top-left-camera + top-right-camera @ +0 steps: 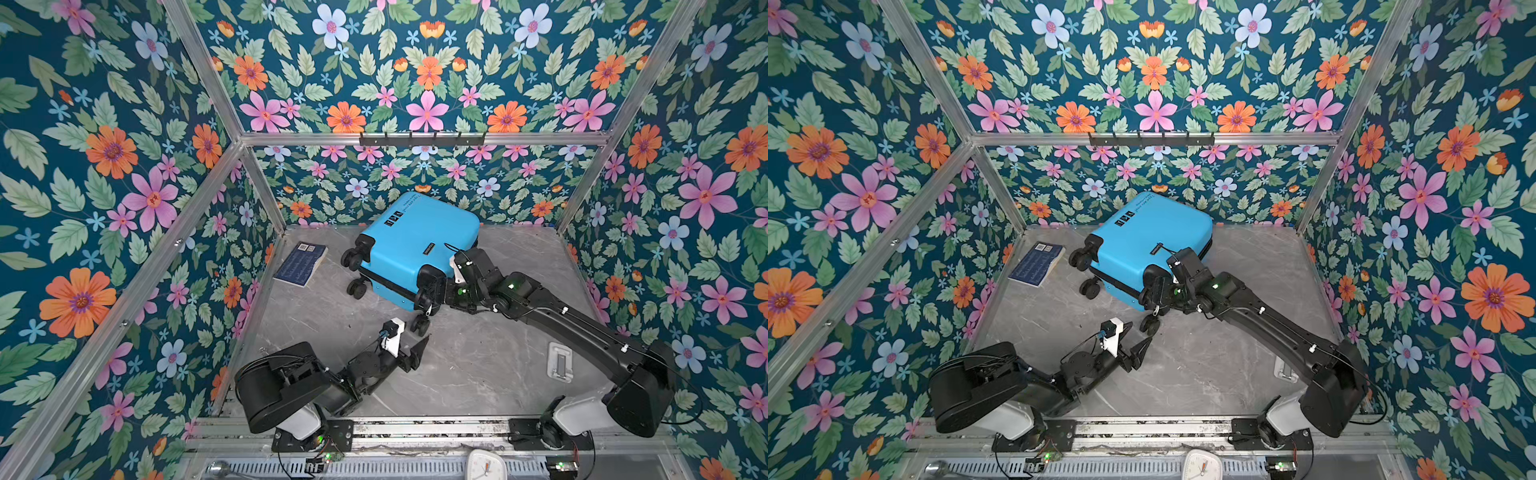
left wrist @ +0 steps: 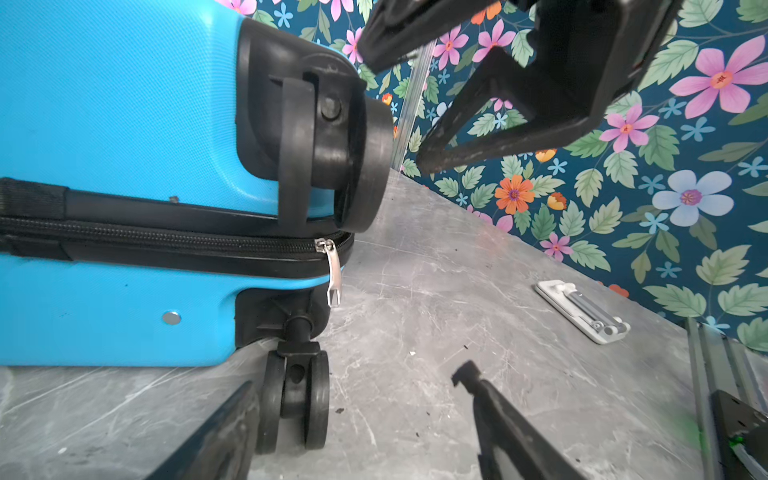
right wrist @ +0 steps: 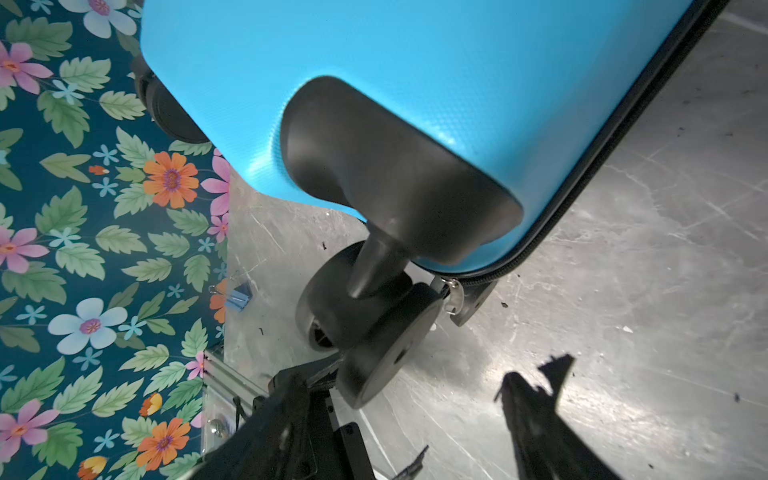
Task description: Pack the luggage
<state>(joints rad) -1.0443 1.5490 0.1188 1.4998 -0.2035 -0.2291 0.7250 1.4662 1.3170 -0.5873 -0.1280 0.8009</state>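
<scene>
My left gripper [image 2: 355, 378] and right gripper [image 3: 424, 370] both stand spread and empty at the wheel end of the luggage [image 1: 419, 237], which lies zipped shut just ahead of them; I judge I'm at the opening step, and next must pinch the zipper pull [image 3: 453, 297] just beyond the right gripper.
</scene>
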